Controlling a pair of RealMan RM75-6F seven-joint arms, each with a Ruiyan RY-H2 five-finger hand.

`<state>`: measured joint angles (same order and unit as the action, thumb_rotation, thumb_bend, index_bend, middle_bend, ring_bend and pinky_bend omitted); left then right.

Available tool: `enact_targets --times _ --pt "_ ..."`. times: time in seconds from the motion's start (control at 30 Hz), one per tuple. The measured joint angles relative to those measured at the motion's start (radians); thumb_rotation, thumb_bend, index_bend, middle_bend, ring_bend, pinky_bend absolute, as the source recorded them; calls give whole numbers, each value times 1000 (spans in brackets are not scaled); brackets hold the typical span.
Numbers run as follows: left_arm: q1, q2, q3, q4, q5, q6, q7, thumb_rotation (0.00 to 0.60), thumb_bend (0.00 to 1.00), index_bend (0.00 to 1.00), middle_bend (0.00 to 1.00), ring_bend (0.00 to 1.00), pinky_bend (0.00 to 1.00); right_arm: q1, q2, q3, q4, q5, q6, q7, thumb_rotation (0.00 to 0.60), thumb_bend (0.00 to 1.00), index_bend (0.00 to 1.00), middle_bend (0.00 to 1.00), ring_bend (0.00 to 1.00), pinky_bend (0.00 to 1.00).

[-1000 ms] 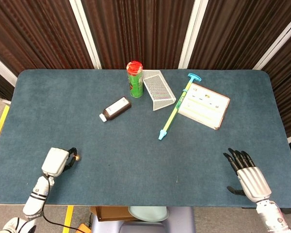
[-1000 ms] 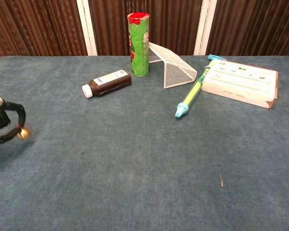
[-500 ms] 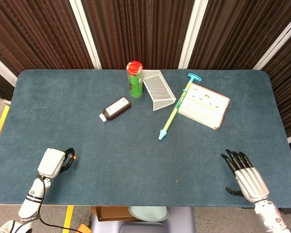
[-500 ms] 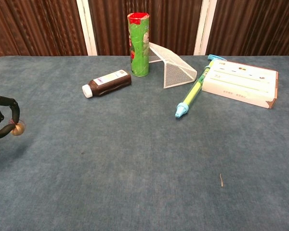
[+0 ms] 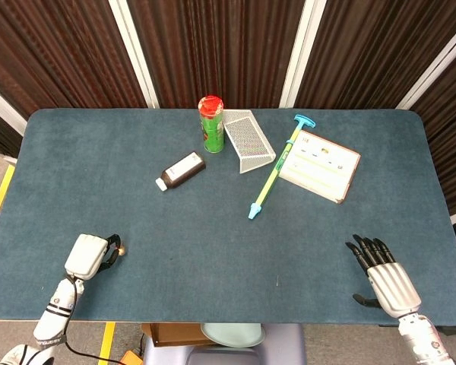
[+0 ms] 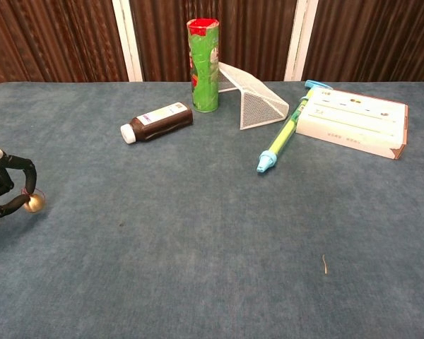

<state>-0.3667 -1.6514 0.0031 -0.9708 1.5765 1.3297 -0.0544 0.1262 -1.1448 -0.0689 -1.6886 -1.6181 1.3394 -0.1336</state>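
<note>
At near-left table (image 5: 213, 228) edge: left hand (image 5: 89, 255) pinches small gold ball (image 6: 33, 205) between fingertips. Maintain light, steady pinch; avoid rolling. Right hand (image 5: 384, 272) idle, fingers spread, holding nothing.

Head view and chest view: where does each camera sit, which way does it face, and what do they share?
Head view: sits high above the near edge, looking steeply down on the whole table; shows the left hand pinching a small gold ball and the open right hand.
Chest view: sits low at the near edge, looking across toward the curtains; only the left hand shows, at the left edge.
Shared: the ball, brown bottle, green can, mesh tray, syringe toy and box.
</note>
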Motion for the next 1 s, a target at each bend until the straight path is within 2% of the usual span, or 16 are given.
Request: enact_targets --times 0.2,0.43,0.53,0.57,0.6,0.63,0.67,0.7,0.73,0.77,0.87,1.0 --pt "1 0 7 0 -5 -18 1 600 445 401 1000 1000 1000 0 -1 0 0 -2 1 -1 600 181 0 0 0 0" --pt "5 27 17 -45 -6 -29 21 600 441 221 1000 1000 1000 -3 1 -2 -2 -7 9 0 600 181 0 0 0 0" --pt "10 48 22 -78 0 -20 28 600 441 188 983 991 1000 -3 1 -2 -2 -8 10 1 600 181 0 0 0 0" --pt "12 54 24 -86 2 -16 31 600 439 166 926 956 1000 -3 1 -2 -2 -8 10 2 600 181 0 0 0 0" --pt "14 58 25 -93 4 -12 32 600 436 143 794 852 978 -3 2 -3 -2 -9 10 3 600 181 0 0 0 0" --pt "18 63 26 -102 7 -5 33 600 433 120 623 694 882 -4 3 -2 -2 -10 12 4 600 181 0 0 0 0" --pt "28 76 29 -121 13 15 30 600 428 92 391 441 675 -4 4 -2 -2 -10 15 6 600 181 0 0 0 0" --pt "40 92 34 -143 21 40 24 600 424 74 249 278 510 -5 7 -1 -2 -10 19 11 600 181 0 0 0 0" --pt "55 114 42 -171 32 70 18 600 418 49 94 96 279 -6 9 0 -2 -9 20 13 600 181 0 0 0 0" --pt "79 149 56 -215 47 120 12 600 413 32 13 4 123 -6 9 0 -1 -7 20 12 600 181 0 0 0 0" --pt "156 238 93 -321 87 272 3 600 409 30 0 0 29 -8 9 1 -3 -4 20 2 600 181 0 0 0 0" --pt "275 325 131 -390 115 448 -18 600 407 47 0 0 0 -14 5 4 -5 -2 31 -23 600 181 0 0 0 0"
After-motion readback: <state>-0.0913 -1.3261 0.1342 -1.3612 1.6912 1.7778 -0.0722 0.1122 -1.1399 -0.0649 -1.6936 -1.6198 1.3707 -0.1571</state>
